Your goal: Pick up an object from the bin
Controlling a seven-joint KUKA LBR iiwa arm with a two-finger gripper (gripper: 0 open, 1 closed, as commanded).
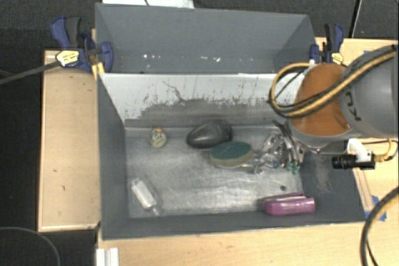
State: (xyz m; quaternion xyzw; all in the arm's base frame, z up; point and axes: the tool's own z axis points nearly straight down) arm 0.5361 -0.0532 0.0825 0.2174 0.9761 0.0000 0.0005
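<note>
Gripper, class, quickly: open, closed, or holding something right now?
Gripper: cannot be told; it is low in the bin, beside the teal disc.

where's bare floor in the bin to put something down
The widest bare floor lies mid-front, bordered by the clear vial, teal disc and purple block. A smaller patch sits between the beige lump and the vial. Crowded at back right: dark oval stone, disc and pincer bunch together.
</note>
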